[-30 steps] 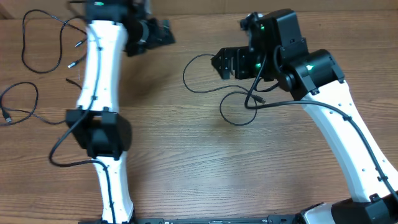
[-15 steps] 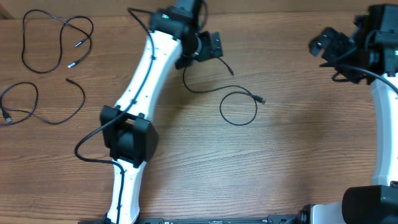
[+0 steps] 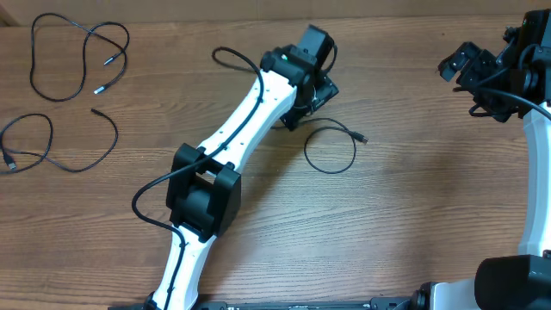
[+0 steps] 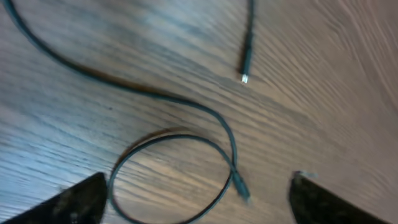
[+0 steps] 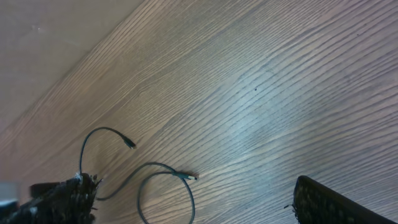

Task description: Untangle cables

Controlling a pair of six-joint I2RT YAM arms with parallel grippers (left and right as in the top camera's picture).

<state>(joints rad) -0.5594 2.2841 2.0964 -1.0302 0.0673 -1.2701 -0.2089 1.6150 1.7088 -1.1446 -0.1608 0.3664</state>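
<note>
Left arm [image 3: 245, 129] reached diagonally forward and right, left gripper [image 3: 315, 93] angled down, jaws spread wide. Right gripper [image 3: 456, 65] sat far right, jaws equally wide.

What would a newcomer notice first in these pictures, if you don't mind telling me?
The left arm reaches diagonally across the wooden table, its left gripper open above a looped black cable near the centre. More loose cables lie at the table's far left. The right gripper hangs open at the right edge, holding nothing.
</note>
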